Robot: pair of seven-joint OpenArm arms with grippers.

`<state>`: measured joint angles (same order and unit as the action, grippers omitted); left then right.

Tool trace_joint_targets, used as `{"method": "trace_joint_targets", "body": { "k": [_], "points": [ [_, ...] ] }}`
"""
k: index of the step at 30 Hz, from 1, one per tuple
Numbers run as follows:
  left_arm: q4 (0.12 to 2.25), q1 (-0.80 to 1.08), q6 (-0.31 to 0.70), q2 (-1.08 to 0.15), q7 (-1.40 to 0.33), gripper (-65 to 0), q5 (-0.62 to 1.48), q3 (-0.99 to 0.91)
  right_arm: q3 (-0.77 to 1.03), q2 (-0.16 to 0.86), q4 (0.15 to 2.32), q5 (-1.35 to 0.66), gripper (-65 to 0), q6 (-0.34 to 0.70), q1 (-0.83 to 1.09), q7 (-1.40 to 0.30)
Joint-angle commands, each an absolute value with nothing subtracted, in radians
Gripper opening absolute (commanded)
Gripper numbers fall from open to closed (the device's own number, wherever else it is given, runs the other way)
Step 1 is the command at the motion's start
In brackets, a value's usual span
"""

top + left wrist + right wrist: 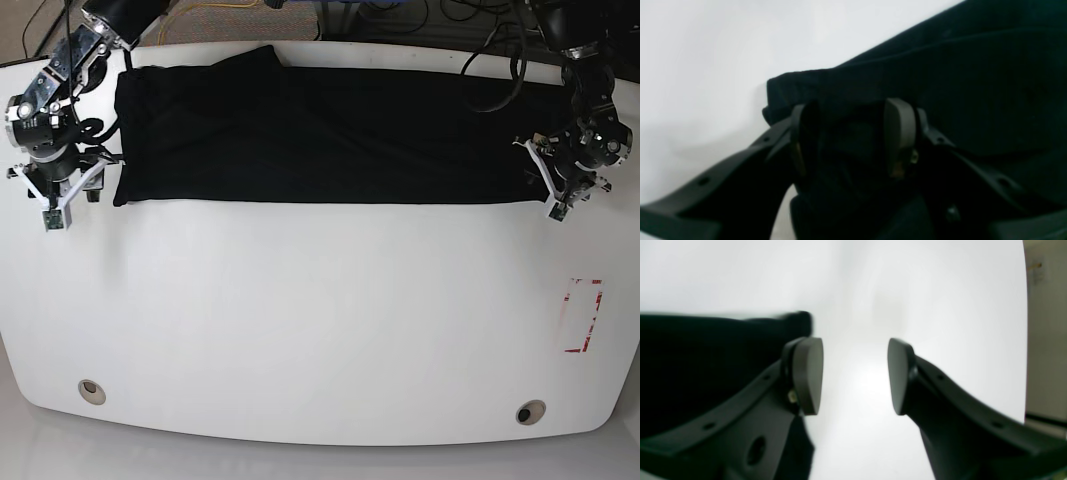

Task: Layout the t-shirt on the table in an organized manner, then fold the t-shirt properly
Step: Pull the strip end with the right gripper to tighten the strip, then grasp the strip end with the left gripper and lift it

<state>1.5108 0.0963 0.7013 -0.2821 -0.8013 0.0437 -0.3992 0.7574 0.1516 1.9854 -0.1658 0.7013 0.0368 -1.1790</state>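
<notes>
The black t-shirt (320, 135) lies as a long band along the table's (320, 330) far edge. Your left gripper (853, 136) hovers open above its end; your right gripper (855, 375) gapes empty beside the other. Grip both ends, then fold evenly.

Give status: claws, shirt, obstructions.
Left claw open above t-shirt edge. Right claw open, empty, beside the shirt. Shirt folded into a band across the table. No obstructions seen.
</notes>
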Motion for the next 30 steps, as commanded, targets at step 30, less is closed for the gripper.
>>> {"method": "trace_joint_targets", "body": {
  "k": [30],
  "points": [
    [1.762, 0.018, 0.698, -0.266, -1.066, -30.6, 0.209, -0.526, 0.516, -0.002, 1.862, -0.288, -59.9, 0.698, 0.183, -1.181]
  ]
}}
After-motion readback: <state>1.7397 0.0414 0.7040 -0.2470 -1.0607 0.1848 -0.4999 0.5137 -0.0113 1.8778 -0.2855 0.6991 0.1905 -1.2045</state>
